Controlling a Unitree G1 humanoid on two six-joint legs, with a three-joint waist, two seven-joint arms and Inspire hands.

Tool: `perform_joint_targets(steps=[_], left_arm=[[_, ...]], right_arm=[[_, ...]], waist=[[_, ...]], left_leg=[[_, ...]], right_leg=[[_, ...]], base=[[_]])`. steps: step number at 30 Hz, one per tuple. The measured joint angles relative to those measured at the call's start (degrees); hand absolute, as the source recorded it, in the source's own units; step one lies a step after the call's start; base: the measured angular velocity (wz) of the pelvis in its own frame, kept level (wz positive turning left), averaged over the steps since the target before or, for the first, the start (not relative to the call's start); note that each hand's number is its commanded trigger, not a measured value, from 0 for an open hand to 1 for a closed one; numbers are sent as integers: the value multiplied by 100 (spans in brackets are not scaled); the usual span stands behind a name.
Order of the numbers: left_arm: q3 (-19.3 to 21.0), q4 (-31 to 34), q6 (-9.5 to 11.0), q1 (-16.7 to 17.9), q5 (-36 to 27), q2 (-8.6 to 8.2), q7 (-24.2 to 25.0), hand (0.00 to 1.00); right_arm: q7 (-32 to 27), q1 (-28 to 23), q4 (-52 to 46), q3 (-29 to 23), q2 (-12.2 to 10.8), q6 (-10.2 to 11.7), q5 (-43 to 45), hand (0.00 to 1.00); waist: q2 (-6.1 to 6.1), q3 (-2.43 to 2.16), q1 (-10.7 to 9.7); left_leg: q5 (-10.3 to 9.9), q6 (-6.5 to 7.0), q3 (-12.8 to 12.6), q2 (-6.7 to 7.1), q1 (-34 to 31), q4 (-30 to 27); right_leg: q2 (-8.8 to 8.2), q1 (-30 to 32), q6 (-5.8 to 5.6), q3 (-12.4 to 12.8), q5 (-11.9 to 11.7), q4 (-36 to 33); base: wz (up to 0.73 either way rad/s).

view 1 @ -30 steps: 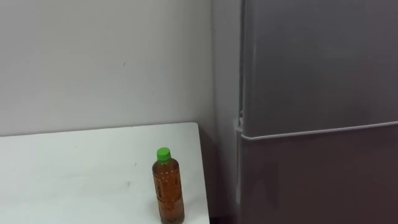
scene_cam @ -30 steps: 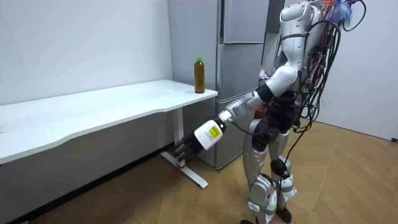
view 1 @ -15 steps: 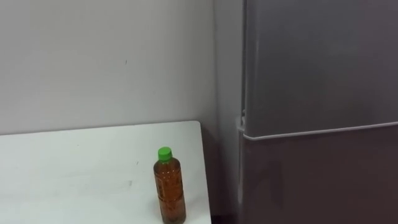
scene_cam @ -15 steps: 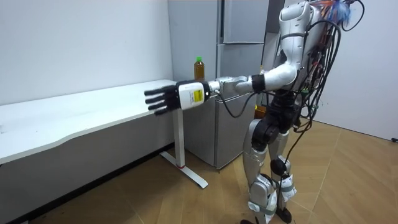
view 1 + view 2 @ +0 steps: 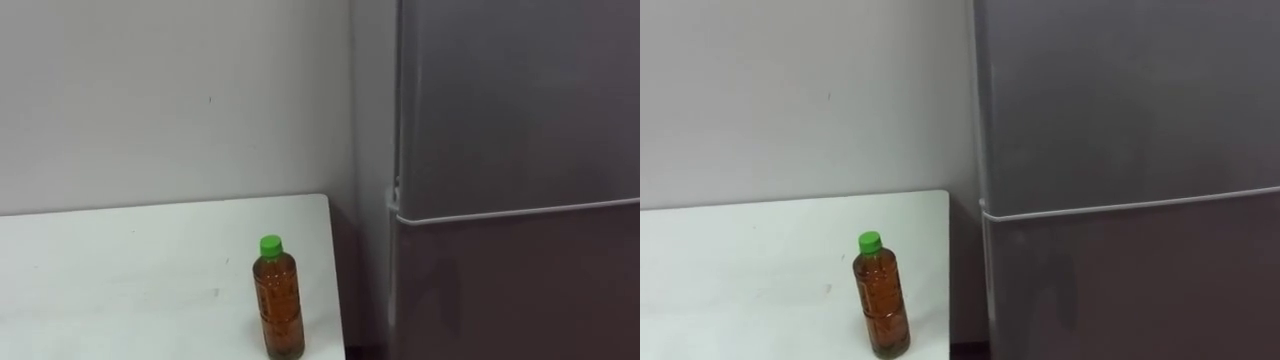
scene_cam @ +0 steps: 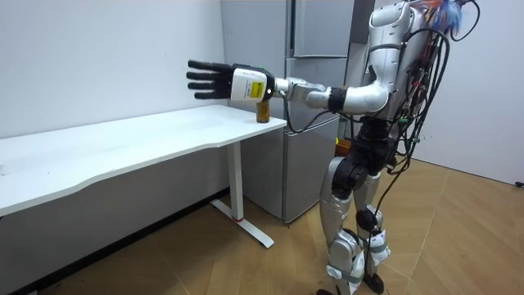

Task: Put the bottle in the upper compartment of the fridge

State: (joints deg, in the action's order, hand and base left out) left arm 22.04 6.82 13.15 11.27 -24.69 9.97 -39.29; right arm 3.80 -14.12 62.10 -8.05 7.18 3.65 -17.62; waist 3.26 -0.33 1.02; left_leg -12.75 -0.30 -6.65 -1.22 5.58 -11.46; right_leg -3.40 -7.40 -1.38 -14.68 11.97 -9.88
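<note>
Upright, a bottle [image 5: 279, 300] of amber drink with a green cap [image 5: 270, 243] stands at the lower middle of the left eye view, near the right edge of a white table [image 5: 120, 270]. It looks like clear plastic and nearly full, so probably fairly heavy, firm under pressure and smooth enough to slip. Tall and narrow, it could tip off the edge if nudged. The best hold is likely round the body's middle, below the shoulder. A grey fridge [image 5: 520, 150] stands just right of the table, both doors closed. In the room view's upper middle the left hand [image 6: 214, 79] is raised above the table, fingers straight and spread, holding nothing. Its wrist crosses in front of the bottle's top, and the fingers point past it to the room view's left.
</note>
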Motion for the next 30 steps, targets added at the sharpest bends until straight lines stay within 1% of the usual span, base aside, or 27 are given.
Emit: perform_joint_targets(steps=[1,2,4,6,8,10,12,13,16,17,18,19,20,21,23,26,28,30], left_arm=[[-15,133,-3,-61,77,0,17,0],[-24,302,-4,-84,76,0,47,0],[-43,492,-4,-169,78,1,128,0],[-45,604,-4,-291,78,1,197,0],[-60,639,-4,-437,161,1,272,0],[-67,638,-4,-695,194,0,382,0],[-110,639,-29,-829,281,0,492,0],[-145,639,-62,-914,304,1,621,0],[-319,668,-213,-1031,314,0,906,0],[-426,675,-273,-1080,315,0,1024,0],[-473,686,-303,-1104,315,0,1085,0],[-553,735,-375,-1159,315,0,1208,0],[-626,791,-418,-1228,313,0,1328,0],[-670,793,-428,-1277,313,-1,1393,0],[-794,793,-505,-1483,319,-1,1639,0],[-894,786,-611,-1764,306,-17,1839,0],[-1003,776,-665,-1854,306,-45,1976,0],[-1155,763,-729,-1857,282,-47,2111,0]], right_arm=[[1,29,0,8,-13,0,3,0],[5,47,0,13,-14,0,-2,0],[7,50,0,16,-13,0,5,0],[13,62,1,16,-14,0,18,0],[14,80,6,13,-14,1,29,0],[15,142,32,21,-27,2,-14,0],[23,167,46,20,-30,0,-4,0],[31,163,45,21,-34,-3,-2,0],[57,162,43,24,-35,-12,-14,0],[57,163,42,53,-37,-14,-24,0],[57,168,42,63,-38,-14,-27,0],[58,191,44,68,-52,-16,-21,0],[64,222,46,67,-67,-39,-12,0],[70,227,47,68,-69,-58,-8,0],[77,227,51,67,-76,-77,14,0],[72,285,66,63,-91,-112,11,0],[65,339,143,67,-90,-137,10,0],[62,427,218,80,-90,-199,-2,0]], waist=[[-3,3,-68],[-29,24,-87],[-32,36,-121],[-21,43,-128],[-10,54,-178],[-25,91,-224],[-39,89,-265],[-47,84,-277],[-61,82,-299],[-54,72,-308],[-56,71,-316],[-54,69,-356],[-69,79,-391],[-78,78,-402],[-86,80,-466],[-79,80,-567],[-79,85,-595],[-75,83,-679]], left_leg=[[0,0,37,5,-2,0],[1,0,39,5,1,0],[1,0,40,6,2,-3],[1,0,40,7,0,-3],[1,0,41,6,0,-4],[2,0,40,7,2,-2],[2,0,39,10,1,1],[2,0,37,11,2,1],[2,0,4,12,6,0],[2,0,-13,12,5,1],[2,0,-16,12,5,1],[2,0,-18,11,4,0],[2,0,-17,11,4,0],[2,0,-18,11,5,0],[2,0,-32,11,8,-1],[2,0,-79,6,15,8],[3,0,-126,1,25,9],[3,1,-122,1,23,6]], right_leg=[[-2,0,0,-42,-1,1],[-1,-1,1,-43,-1,1],[-1,-15,0,-44,-1,-4],[-1,-13,0,-42,-1,-2],[-1,-7,0,-40,-1,6],[-1,-7,0,-33,-1,-3],[-2,-6,-1,-24,-1,-2],[-1,-6,-1,-21,0,-4],[0,-5,-2,10,0,6],[2,-5,-2,17,-1,12],[2,-6,-2,18,-1,16],[5,-6,-2,19,-1,18],[6,-6,-2,25,-1,19],[6,-8,-2,28,-1,18],[4,-22,-5,38,-3,18],[3,20,-4,76,-3,9],[9,46,-4,143,-4,-1],[11,50,-7,164,-12,4]], base=[[11],[7],[0],[0],[0],[0],[0],[0],[-3],[-4],[0],[0],[0],[0],[0],[-5],[-15],[-8]])
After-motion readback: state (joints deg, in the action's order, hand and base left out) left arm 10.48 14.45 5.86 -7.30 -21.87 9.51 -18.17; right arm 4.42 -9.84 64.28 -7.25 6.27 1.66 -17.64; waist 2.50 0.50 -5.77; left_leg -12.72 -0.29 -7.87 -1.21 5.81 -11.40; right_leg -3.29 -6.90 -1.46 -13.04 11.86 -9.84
